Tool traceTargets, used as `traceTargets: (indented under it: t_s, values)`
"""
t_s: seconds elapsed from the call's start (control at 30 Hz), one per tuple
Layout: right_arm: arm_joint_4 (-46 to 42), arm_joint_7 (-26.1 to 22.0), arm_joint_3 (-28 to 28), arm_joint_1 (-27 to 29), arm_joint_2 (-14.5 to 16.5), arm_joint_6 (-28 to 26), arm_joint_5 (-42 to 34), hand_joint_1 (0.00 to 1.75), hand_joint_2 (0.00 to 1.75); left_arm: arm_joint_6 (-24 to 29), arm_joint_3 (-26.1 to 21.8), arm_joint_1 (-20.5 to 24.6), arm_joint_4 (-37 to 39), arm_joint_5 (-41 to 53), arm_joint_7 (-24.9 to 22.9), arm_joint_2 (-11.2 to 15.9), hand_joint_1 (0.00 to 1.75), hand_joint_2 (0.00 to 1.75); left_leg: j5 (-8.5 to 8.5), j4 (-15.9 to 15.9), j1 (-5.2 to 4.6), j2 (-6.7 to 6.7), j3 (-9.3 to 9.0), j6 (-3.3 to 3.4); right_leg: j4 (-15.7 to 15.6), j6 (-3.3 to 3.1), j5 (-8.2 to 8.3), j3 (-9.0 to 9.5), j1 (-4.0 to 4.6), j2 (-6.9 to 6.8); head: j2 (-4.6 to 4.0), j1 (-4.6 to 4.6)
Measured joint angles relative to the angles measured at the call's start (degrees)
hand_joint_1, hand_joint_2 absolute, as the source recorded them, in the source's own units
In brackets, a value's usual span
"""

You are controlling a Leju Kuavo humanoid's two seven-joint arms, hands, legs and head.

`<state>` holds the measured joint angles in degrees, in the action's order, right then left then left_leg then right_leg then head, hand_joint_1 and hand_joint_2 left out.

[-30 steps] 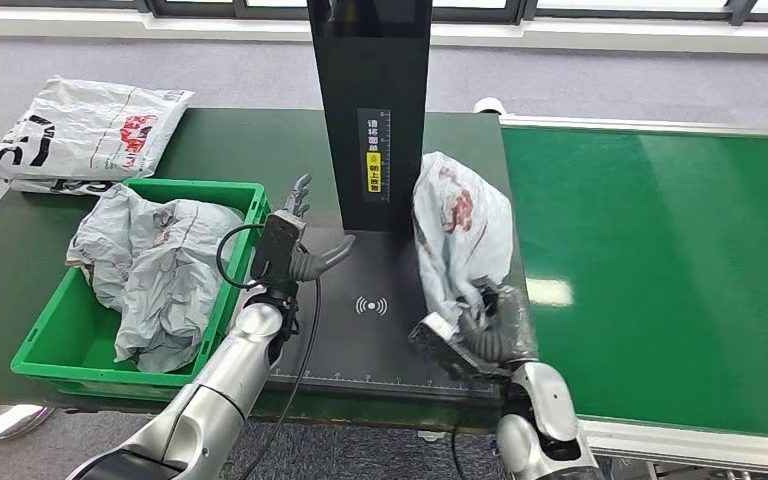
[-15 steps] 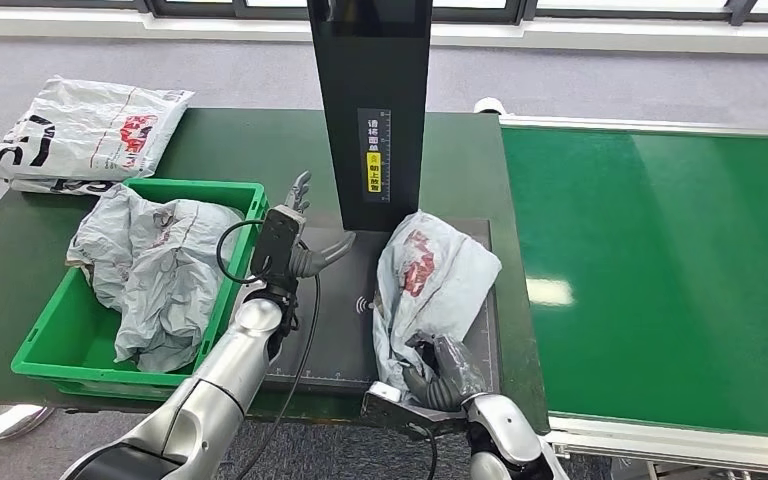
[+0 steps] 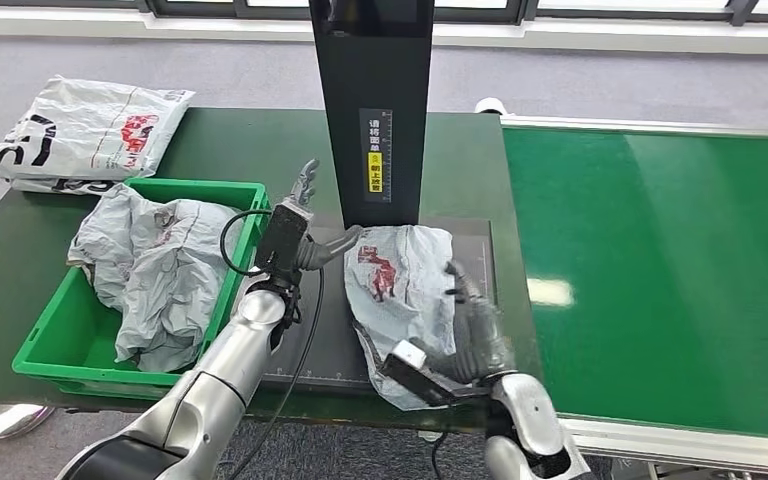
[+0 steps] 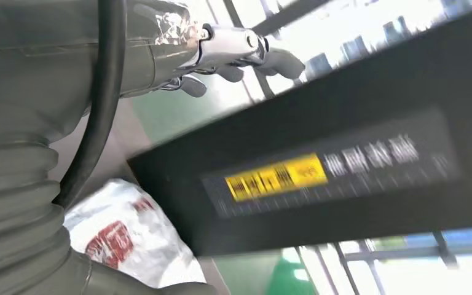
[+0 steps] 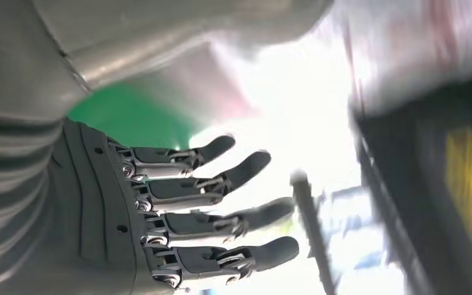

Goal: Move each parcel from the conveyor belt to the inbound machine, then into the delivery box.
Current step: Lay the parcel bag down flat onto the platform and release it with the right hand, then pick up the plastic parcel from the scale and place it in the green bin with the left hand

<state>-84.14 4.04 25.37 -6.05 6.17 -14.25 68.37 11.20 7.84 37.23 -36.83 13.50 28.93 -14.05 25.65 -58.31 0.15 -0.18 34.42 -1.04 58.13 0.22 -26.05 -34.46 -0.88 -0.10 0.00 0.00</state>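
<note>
Parcel (image 3: 400,290) lies on the inbound machine's pad (image 3: 332,335), between the left hand (image 3: 305,235) and right hand (image 3: 470,330), both with fingers apart, holding nothing. Left wrist view: fingers (image 4: 270,58) spread beside the machine's column (image 4: 344,166). Right wrist view: fingers (image 5: 221,184) splayed.

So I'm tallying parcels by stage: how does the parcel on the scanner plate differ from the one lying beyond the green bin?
The parcel on the scanner plate is crumpled and humped, at the foot of the black scanner column; the parcel beyond the green bin lies flatter on the dark table. The first has the right hand beside it, fingers spread; the second has no hand near. The second shows bold black lettering. Both are pale grey poly bags with red print.
</note>
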Motion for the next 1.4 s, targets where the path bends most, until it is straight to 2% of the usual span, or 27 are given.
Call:
traceTargets:
  t_s: [0.1, 0.2, 0.3, 0.4, 0.53, 0.8, 0.93, 1.07, 1.1, 1.2, 1.23, 1.4]
  values:
    - [-3.8, -3.6, -5.2, 1.6, 0.1, -6.9, -2.6, 0.0, 1.75, -2.1, 0.3, -0.2, -1.0, 1.0, 0.6, -0.2, 0.0, 1.75, 0.03, 0.0, -0.01, -0.01, 0.01, 0.03, 0.0, 0.0, 0.0, 0.01, -0.01, 0.02, 0.0, 0.01]
    - [-5.5, -6.7, -7.8, 3.4, 0.2, -12.0, -5.2, 0.0, 1.75, -3.1, 1.0, -0.3, -1.6, 2.0, 1.0, -0.3, 0.0, 1.75, 0.07, 0.0, -0.02, 0.01, 0.0, 0.05, 0.0, 0.01, -0.01, 0.0, -0.01, 0.04, 0.0, 0.0]
    - [-6.1, -11.6, -9.8, 4.7, 0.2, -17.0, -12.4, 0.0, 1.75, -4.2, 2.4, -0.3, -1.8, 5.5, 0.4, -0.2, 0.0, 1.75, 0.07, 0.0, -0.02, 0.0, 0.01, 0.05, 0.0, 0.01, -0.01, 0.0, 0.0, 0.02, 0.0, 0.0]
    - [-6.0, -16.9, -12.1, 5.1, 0.4, -20.2, -20.2, 0.0, 1.75, -4.2, 5.2, -0.3, -1.5, 12.5, -2.2, 0.3, 0.0, 1.75, 0.06, 0.0, -0.01, 0.01, 0.01, 0.04, 0.0, 0.01, -0.01, 0.0, 0.0, 0.02, 0.0, 0.0]
    - [-5.6, -19.1, -13.8, 5.1, 0.7, -20.9, -22.9, 0.0, 1.75, -4.0, 8.5, -0.6, -0.7, 15.8, -3.3, 0.8, 0.0, 1.75, 0.06, 0.0, -0.01, 0.05, 0.0, 0.04, 0.0, 0.0, -0.01, -0.01, 0.0, 0.05, 0.0, 0.0]
    - [-5.1, -19.4, -14.8, 5.1, 1.0, -21.0, -23.6, 0.0, 1.75, -4.2, 10.6, -0.6, 0.3, 16.7, -3.7, 1.4, 0.0, 1.75, 0.05, 0.0, 0.0, 0.05, 0.0, 0.04, 0.0, 0.0, -0.01, -0.01, 0.0, 0.05, 0.0, 0.0]
    - [-4.6, -21.7, -15.6, 4.9, 1.3, -21.2, -27.0, 0.0, 1.75, -5.9, 13.4, -0.5, 1.6, 24.8, -7.0, 2.0, 0.0, 1.75, 0.06, 0.0, -0.01, 0.04, 0.01, 0.04, 0.0, 0.01, -0.02, 0.0, 0.0, 0.04, 0.0, 0.0]
    - [-3.1, -23.5, -16.6, 3.7, 1.7, -20.5, -29.1, 0.0, 1.75, -9.9, 17.8, -0.3, 5.2, 35.7, -12.9, 3.0, 0.0, 1.75, 0.06, 0.0, -0.01, 0.08, 0.0, 0.04, 0.0, 0.0, -0.01, 0.0, 0.0, 0.08, 0.0, 0.01]
    - [-2.6, -23.7, -16.8, 3.2, 1.9, -20.3, -29.3, 0.0, 1.75, -11.1, 18.9, -0.2, 6.3, 37.5, -14.2, 3.2, 0.07, 1.75, 0.06, 0.0, -0.01, 0.08, -0.01, 0.04, 0.0, 0.0, -0.01, 0.01, 0.0, 0.08, 0.0, 0.0]
    - [-1.5, -23.7, -17.0, 1.9, 2.4, -19.6, -29.3, 0.0, 1.75, -13.6, 21.2, 0.5, 8.9, 40.0, -16.5, 3.6, 1.37, 1.75, 0.05, 0.0, 0.0, -0.01, -0.11, 0.04, 0.0, 0.01, -0.04, 0.17, 0.01, -0.05, 0.0, 0.0]
    - [-1.2, -23.7, -17.0, 1.6, 2.6, -19.5, -29.2, 0.0, 1.75, -14.4, 21.8, 0.8, 9.6, 40.6, -17.1, 3.6, 1.75, 1.75, 0.05, 0.1, 0.0, -0.06, -0.17, 0.05, 0.0, 0.03, -0.07, 0.26, 0.01, -0.12, 0.0, 0.0]
    - [0.5, -23.6, -17.0, 0.1, 3.3, -19.1, -28.9, 0.0, 1.75, -18.6, 24.0, 1.9, 11.9, 42.3, -18.7, 3.8, 1.75, 1.75, 0.23, 0.1, 0.0, -0.14, -0.6, 0.09, 0.0, 0.04, -0.27, 0.84, 0.0, -0.26, 0.0, 0.0]
